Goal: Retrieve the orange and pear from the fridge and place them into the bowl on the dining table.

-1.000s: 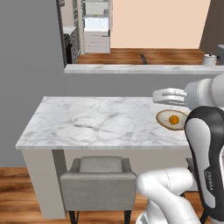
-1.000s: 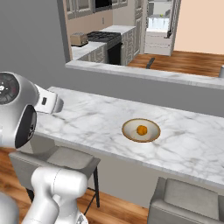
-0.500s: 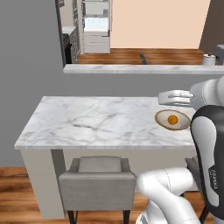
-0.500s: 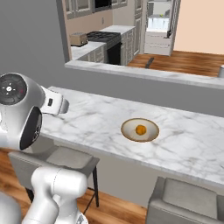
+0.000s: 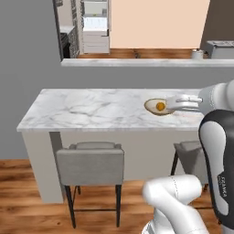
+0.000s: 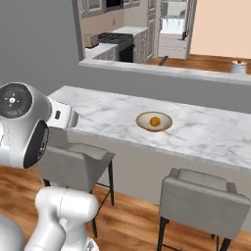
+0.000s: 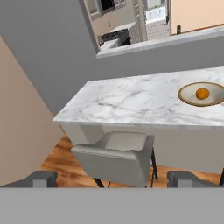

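Observation:
The orange [image 5: 160, 106] [image 6: 155, 121] [image 7: 202, 93] lies in the tan bowl [image 5: 150, 105] [image 6: 145, 118] [image 7: 189, 94] on the dining table [image 5: 91, 109] [image 6: 206, 132] [image 7: 131, 103]. My gripper [image 7: 116, 179] is open and holds nothing. It hangs on the near side of the table and looks across it, with the bowl off to its right. The fridge [image 5: 95, 25] [image 6: 174, 24] [image 7: 156, 17] stands far back in the kitchen, past the wall opening. The pear is out of view.
Grey chairs [image 5: 91, 162] [image 6: 203, 201] [image 7: 116, 155] are tucked under the table's near side. Behind it, a marble ledge [image 5: 137, 62] [image 6: 162, 70] tops a grey wall. A toaster [image 5: 220, 48] stands beyond it on the left, and a small pot [image 5: 196, 54] on the right. The floor is wood.
The whole picture has shifted: the base has driven, so the table and bowl now sit further left in the left base view and further off. The gripper stays open.

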You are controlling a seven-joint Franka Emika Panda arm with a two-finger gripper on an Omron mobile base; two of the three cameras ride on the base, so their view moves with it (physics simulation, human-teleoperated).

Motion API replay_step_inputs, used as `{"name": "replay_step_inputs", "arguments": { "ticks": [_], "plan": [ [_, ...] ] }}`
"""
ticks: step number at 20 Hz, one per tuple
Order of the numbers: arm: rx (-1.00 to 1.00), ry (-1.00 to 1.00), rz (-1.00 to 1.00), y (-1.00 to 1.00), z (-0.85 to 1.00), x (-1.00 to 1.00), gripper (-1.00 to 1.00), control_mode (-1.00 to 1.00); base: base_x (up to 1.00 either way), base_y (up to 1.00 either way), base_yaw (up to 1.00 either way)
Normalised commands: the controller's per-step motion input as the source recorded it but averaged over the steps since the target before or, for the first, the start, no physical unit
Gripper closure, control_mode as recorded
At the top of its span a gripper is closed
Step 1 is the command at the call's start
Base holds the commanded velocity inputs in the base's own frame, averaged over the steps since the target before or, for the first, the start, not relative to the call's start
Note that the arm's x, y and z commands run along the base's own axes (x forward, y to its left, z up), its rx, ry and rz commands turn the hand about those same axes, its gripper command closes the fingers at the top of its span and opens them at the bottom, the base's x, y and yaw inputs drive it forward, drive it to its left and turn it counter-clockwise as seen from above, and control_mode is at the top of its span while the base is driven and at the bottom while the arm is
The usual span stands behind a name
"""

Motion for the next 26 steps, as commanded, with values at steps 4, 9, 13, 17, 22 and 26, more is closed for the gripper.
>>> {"name": "replay_step_inputs", "arguments": {
  "ticks": [4, 9, 13, 17, 22, 26],
  "plan": [
    [0.00, 0.00, 0.00, 0.00, 0.00, 0.00, -1.00, 1.00, -0.62, -0.51, -0.23],
    [0.00, 0.00, 0.00, 0.00, 0.00, 0.00, -1.00, 1.00, -0.05, -0.90, -0.34],
    [0.00, 0.00, 0.00, 0.00, 0.00, 0.00, -1.00, 1.00, 0.07, -1.00, -0.34],
    [0.00, 0.00, 0.00, 0.00, 0.00, 0.00, -1.00, 1.00, 0.05, -1.00, -0.30],
    [0.00, 0.00, 0.00, 0.00, 0.00, 0.00, -1.00, 1.00, 0.11, -1.00, -0.23],
    [0.00, 0.00, 0.00, 0.00, 0.00, 0.00, -1.00, 1.00, 0.26, -1.00, -0.17]
  ]
}}
